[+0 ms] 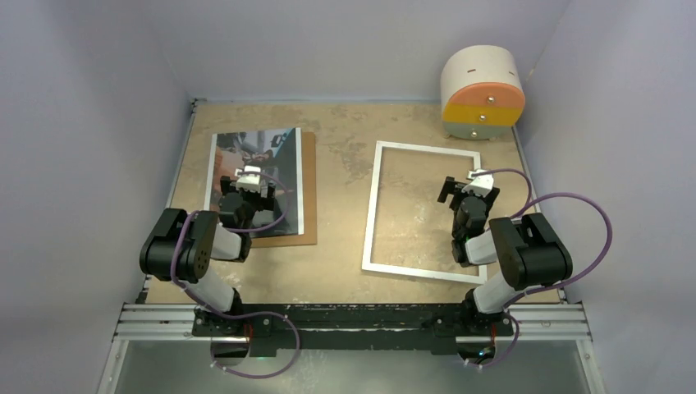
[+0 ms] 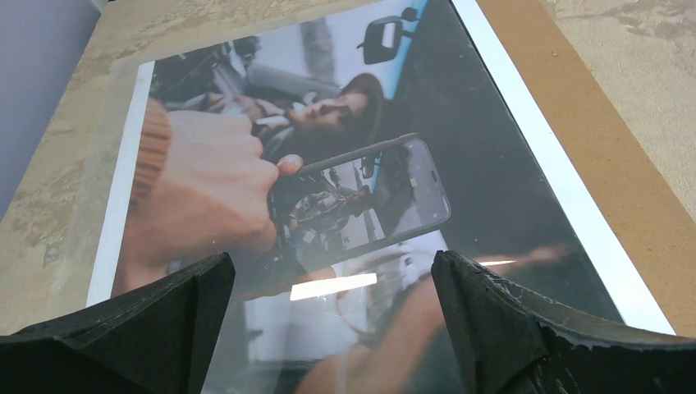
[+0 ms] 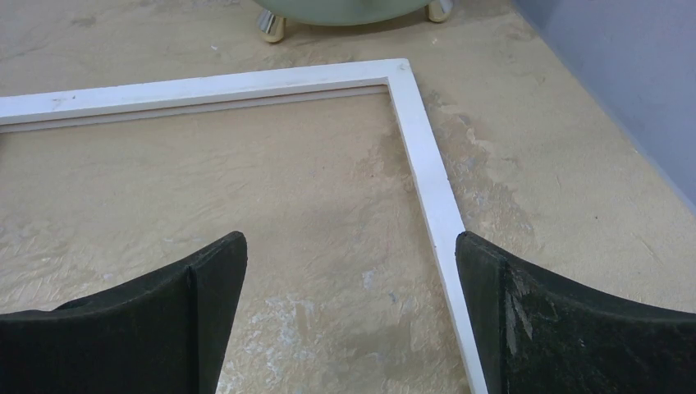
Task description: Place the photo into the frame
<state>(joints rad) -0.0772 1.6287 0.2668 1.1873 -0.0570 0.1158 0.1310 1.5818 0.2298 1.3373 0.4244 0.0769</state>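
Lying flat beneath the left hand (image 2: 332,264), spread apart, is the photo (image 2: 246,189).

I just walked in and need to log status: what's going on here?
The left gripper hovers, jaws open, over the photo, which lies on a brown hardboard sheet. The right gripper, also open, hovers over the frame, flat on the table. Nothing is gripped; the photo isn't in the frame yet.

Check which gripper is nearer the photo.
Left. The left gripper is open directly over the photo; the right gripper is well off to its right, open above the frame.
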